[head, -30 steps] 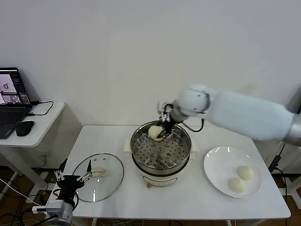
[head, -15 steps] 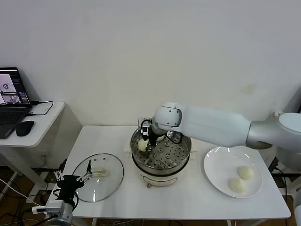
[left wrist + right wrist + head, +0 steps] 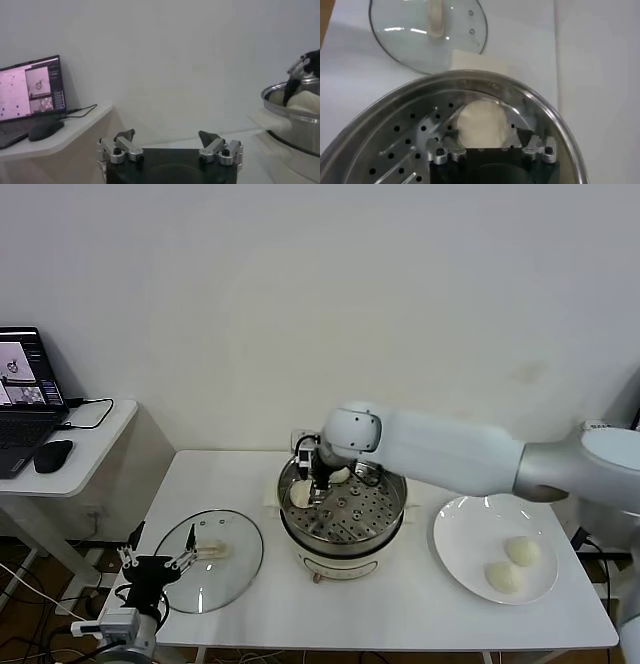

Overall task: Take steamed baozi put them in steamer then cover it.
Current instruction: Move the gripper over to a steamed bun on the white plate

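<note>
The steamer (image 3: 345,529) stands mid-table on its white base. My right gripper (image 3: 310,479) reaches into its left side. In the right wrist view the right gripper (image 3: 484,139) is open, its fingers standing apart on either side of a baozi (image 3: 480,122) that rests on the perforated tray. That baozi (image 3: 300,494) lies by the left wall, and a second baozi (image 3: 340,475) lies at the back. Two more baozi (image 3: 521,550) (image 3: 503,576) lie on the white plate (image 3: 450,524). The glass cover (image 3: 215,569) lies flat on the table to the left. My left gripper (image 3: 155,562) is parked open beside it.
A side desk with a laptop (image 3: 25,384) and a mouse (image 3: 52,455) stands far left. The left wrist view shows the left gripper (image 3: 167,136) open, with the steamer (image 3: 295,125) off to one side. The cover (image 3: 420,30) shows beyond the steamer rim (image 3: 385,105).
My right gripper carried a baozi from the steamer's back rim down to the left side of the tray. Its fingers now stand apart from it. The left arm has not moved.
</note>
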